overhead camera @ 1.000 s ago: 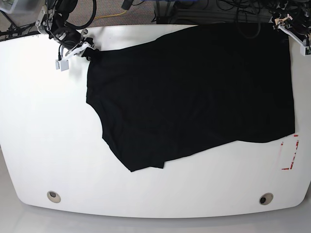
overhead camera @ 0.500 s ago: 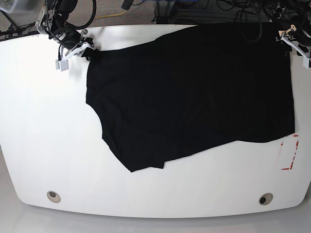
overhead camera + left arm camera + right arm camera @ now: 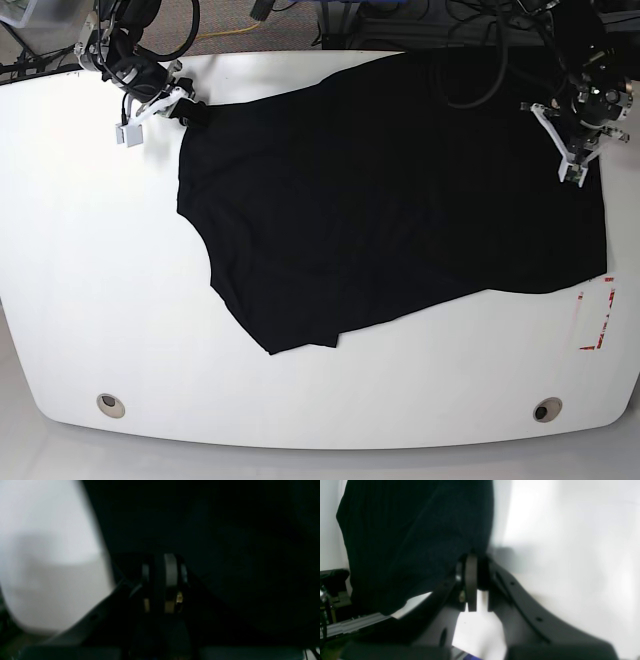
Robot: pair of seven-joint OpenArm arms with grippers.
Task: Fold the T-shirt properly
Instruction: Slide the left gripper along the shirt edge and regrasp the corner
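The T-shirt lies spread over the far and right part of the white table, a single dark sheet with one edge angled toward the near side; no fold shows in it yet.

The right gripper sits at the shirt's far corner on the base view's left. Its wrist view shows the jaws clenched on a bunch of black cloth hanging from them, so this corner is held.

The left gripper stands over the shirt's edge on the base view's right. Its wrist view is dark and blurred: the jaws appear drawn close together with black fabric all around, but whether cloth is actually caught between them cannot be told.

Judgement: the step in hand is securing two corners before the first fold. The next move calls for a confirmed hold at the left gripper, then both arms lifting together and carrying the edge across evenly, keeping the cloth taut to avoid bunching.
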